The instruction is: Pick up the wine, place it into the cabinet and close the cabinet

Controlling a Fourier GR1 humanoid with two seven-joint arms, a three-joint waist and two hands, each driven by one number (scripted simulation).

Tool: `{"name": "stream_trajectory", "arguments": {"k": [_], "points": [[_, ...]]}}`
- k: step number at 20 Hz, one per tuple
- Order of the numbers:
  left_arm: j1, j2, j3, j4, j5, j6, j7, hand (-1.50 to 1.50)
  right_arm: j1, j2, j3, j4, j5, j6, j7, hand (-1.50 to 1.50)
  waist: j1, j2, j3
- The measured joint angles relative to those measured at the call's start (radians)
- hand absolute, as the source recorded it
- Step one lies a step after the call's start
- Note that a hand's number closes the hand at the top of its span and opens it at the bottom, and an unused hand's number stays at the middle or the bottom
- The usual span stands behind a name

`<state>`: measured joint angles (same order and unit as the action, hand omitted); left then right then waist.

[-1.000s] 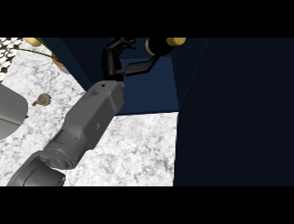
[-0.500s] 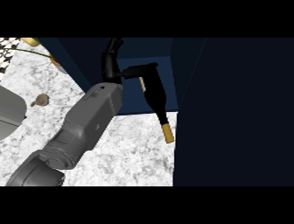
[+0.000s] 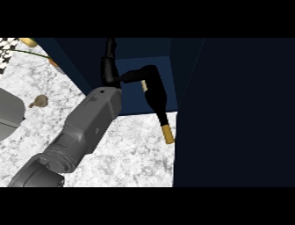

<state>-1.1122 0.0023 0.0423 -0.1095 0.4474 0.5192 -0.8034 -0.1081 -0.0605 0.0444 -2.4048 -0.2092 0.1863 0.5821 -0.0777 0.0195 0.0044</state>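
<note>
Head view: the left hand (image 3: 121, 77) is open beside the wine (image 3: 155, 101), which lies gold neck outward at the cabinet (image 3: 189, 74) opening over the counter's (image 3: 124, 149) rear edge.

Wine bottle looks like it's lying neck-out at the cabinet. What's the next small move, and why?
Probably ease the wine deeper into the dark blue cabinet. The dark wine bottle with the gold-capped neck lies on the cabinet floor beside the open hand, and the cap still juts out over the white marbled counter, outside the opening. Which hand this is cannot be told; no other shows.
</note>
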Motion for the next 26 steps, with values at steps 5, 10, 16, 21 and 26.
{"name": "stream_trajectory", "arguments": {"k": [5, 10, 16, 21, 26], "points": [[0.008, -0.002, 0.015, -0.007, 0.003, -0.012, -0.027, -1.5, 0.006, 0.001, -0.005, 0.003, -0.002, 0.01, -0.014, -1.5, -0.002, 0.002, 0.0], [0.009, -0.003, 0.012, -0.008, -0.009, -0.055, -0.038, -1.5, 0.024, 0.009, 0.007, 0.007, -0.001, 0.017, -0.03, -1.5, 0.001, 0.003, -0.002], [0.009, -0.003, 0.008, -0.002, -0.014, -0.105, -0.038, -1.5, 0.032, 0.016, 0.032, 0.002, 0.0, 0.012, -0.026, -1.5, 0.0, 0.001, -0.003], [0.011, -0.004, -0.007, -0.003, -0.019, -0.144, -0.048, -1.5, 0.03, 0.013, 0.023, 0.004, -0.001, 0.013, -0.032, -1.5, 0.003, 0.0, -0.004], [0.024, -0.004, -0.017, -0.014, 0.003, -0.19, -0.059, -1.5, 0.021, 0.011, 0.025, 0.004, -0.002, 0.006, -0.016, -1.5, 0.001, -0.003, -0.004]]}}
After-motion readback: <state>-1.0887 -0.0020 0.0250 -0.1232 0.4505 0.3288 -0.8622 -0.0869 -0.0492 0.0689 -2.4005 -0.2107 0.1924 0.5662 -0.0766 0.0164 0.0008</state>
